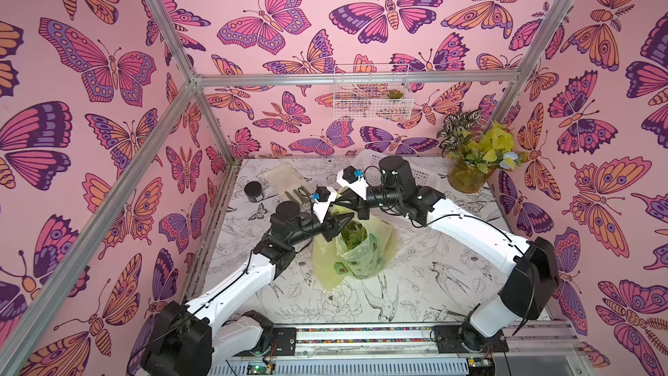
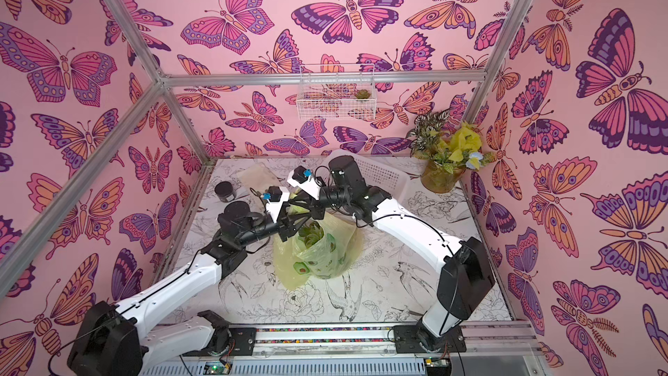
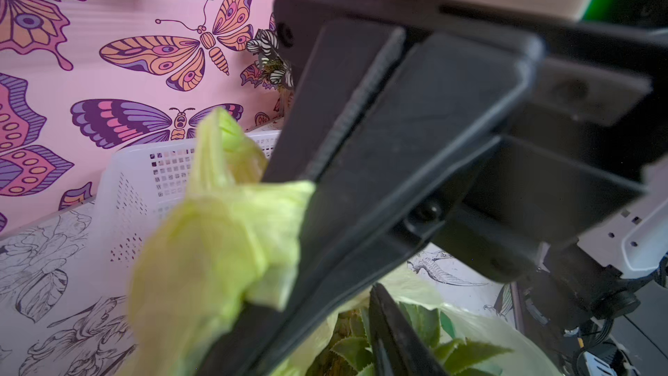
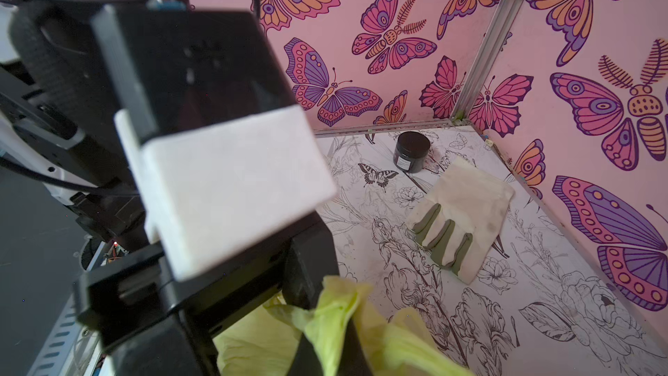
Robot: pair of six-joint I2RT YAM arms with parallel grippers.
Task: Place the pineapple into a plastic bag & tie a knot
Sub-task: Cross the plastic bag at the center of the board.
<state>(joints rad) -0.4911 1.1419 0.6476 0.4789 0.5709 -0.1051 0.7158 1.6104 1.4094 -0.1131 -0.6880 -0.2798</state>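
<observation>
The yellow-green plastic bag (image 1: pixel 356 262) (image 2: pixel 318 258) stands mid-table with its mouth open. The pineapple (image 1: pixel 352 236) (image 2: pixel 311 235) (image 3: pixel 361 349) sits inside, its green crown showing. Both grippers cross just above the mouth. My right gripper (image 1: pixel 338 204) (image 2: pixel 293 207) (image 4: pixel 325 349) is shut on a bunched bag handle (image 3: pixel 224 233) (image 4: pixel 336 305). My left gripper (image 1: pixel 341 224) (image 2: pixel 294 224) (image 3: pixel 314 349) stands right beside it over the crown, jaws apart, one of its fingers (image 3: pixel 394 338) against the leaves. The knot is out of view.
A white perforated basket (image 1: pixel 415 171) and a potted plant (image 1: pixel 466 175) stand at the back right. A black jar (image 1: pixel 254 191) (image 4: pixel 412 151) and a glove (image 1: pixel 285 179) (image 4: pixel 459 211) lie at the back left. A wire basket (image 1: pixel 372 92) hangs on the rear wall.
</observation>
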